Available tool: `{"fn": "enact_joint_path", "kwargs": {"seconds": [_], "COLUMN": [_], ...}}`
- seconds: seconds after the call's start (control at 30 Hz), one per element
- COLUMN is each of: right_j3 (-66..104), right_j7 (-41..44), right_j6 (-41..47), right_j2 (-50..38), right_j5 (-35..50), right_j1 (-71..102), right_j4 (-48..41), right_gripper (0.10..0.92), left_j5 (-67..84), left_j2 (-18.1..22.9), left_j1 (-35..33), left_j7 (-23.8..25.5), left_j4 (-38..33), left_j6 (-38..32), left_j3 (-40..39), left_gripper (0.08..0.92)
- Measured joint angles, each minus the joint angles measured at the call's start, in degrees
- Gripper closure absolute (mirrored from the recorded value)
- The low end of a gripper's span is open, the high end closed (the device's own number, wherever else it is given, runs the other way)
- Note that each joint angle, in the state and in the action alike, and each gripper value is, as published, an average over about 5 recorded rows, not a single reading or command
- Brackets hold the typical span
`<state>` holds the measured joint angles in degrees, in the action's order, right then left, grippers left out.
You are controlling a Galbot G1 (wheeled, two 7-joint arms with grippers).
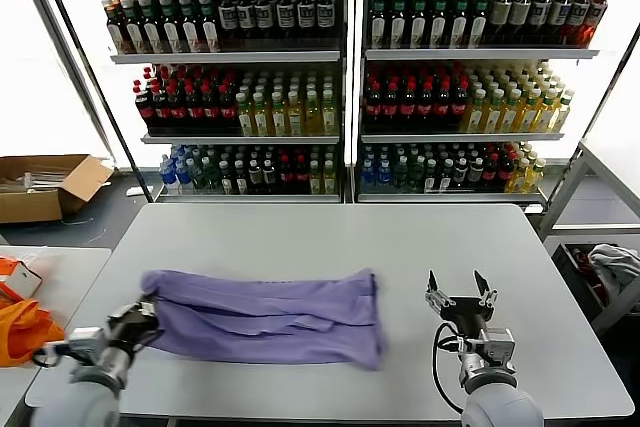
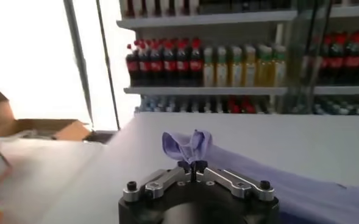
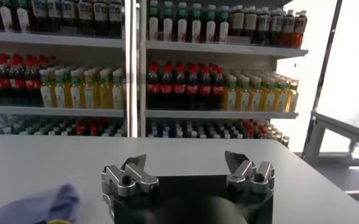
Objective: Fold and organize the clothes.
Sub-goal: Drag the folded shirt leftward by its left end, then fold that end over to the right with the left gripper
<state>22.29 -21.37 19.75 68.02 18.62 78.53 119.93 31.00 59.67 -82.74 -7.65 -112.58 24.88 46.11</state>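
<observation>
Shirt is lying across the table, already folded into a long band; crosswise folds look left to do. Left claw is pinching the shirt's left end, fabric bunching between its tips. Right claw is hovering spread apart, just right of the shirt, holding nothing. Any print is hidden; layers underneath are hard to count.

Grey table under lavender T-shirt
</observation>
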Motion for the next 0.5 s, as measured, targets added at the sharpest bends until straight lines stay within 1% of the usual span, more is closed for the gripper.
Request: {"fn": "enact_joint_path", "kwargs": {"seconds": [0.13,0.23,0.37,0.5], "right_j3": [-0.37,-0.59,-0.82,-0.91], "right_j7": [0.14,0.26,0.41,0.57], "right_j6": [-0.16,-0.39,-0.57,-0.55], "right_j2": [0.40,0.72,1.15,1.50], "right_j5": [-0.30,-0.59,-0.98,-1.38], "right_j1": [0.03,0.24,0.61,0.92], "right_j4": [-0.02,-0.03,0.15,0.53], "right_gripper": [0.203,0.203,0.203,0.203], "left_j5": [1.37,1.55,0.23,-2.51], "left_j2": [-4.92,-6.96,-7.38,-5.88], "left_j1": [-0.83,-1.74,-2.62,-3.20], "left_j7": [0.69,1.21,1.59,1.57], "left_j4": [1.25,1.22,0.09,-1.68], "left_j6": [-0.01,-0.07,-0.29,-0.33], "left_j3": [6.02,8.42,8.62,5.53], "left_gripper": [0.904,0.904,0.904,0.904]}}
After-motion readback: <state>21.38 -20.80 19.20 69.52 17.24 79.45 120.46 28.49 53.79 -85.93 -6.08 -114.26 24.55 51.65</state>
